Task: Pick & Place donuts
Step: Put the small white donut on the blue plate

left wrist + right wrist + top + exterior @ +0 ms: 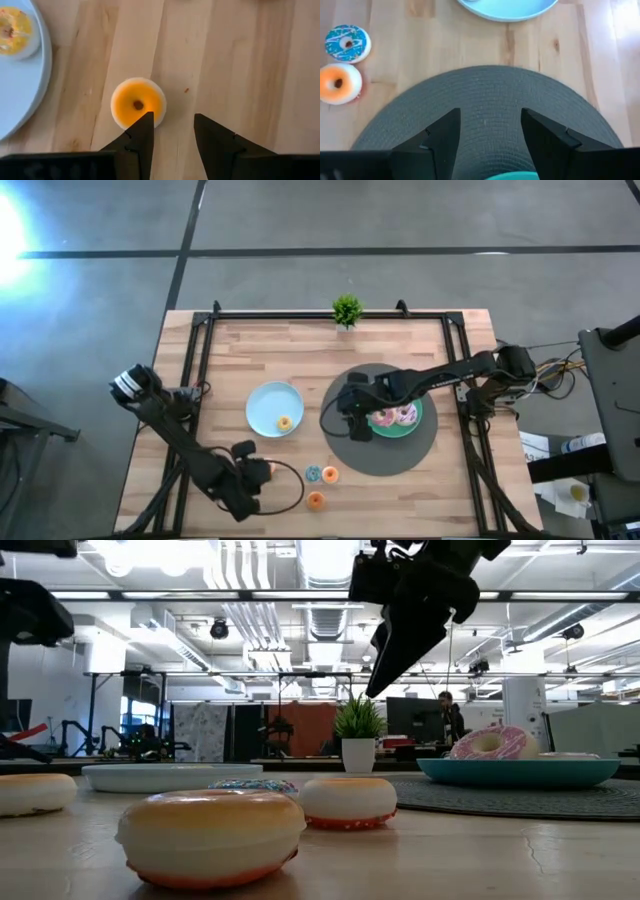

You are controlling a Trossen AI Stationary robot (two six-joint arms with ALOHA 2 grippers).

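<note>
A wooden table seen from above, with two dark robot arms. The landmark is the light-blue plate (274,408) near the table's middle.

Nearest the front edge, in front of the plate, the left gripper (258,471) hovers low over bare wood. In its wrist view the two fingers are apart with nothing between them, and an orange mini donut (138,103) lies just beyond one fingertip, not yet between them. To the right of that gripper, still in front of the plate, three minis lie close together: one orange donut (315,500) nearest the edge, then a blue donut (312,473) and another orange donut (330,474) side by side.

On the plate itself sits a yellow mini donut (284,422), toward its right front part.

To the right of the plate lies a round dark grey mat (400,455) bearing a teal plate (414,423), which holds pink-frosted donuts (394,417). The right gripper (357,423) hangs over the mat, between the two plates, raised above the table, fingers apart and empty.

Farthest back, behind the plate, a small green plant (347,310) stands at the rear edge.

The step in hand appears to be the left arm reaching for an orange mini. The next move likely calls for centring the open fingers over it, lowering, and closing.
</note>
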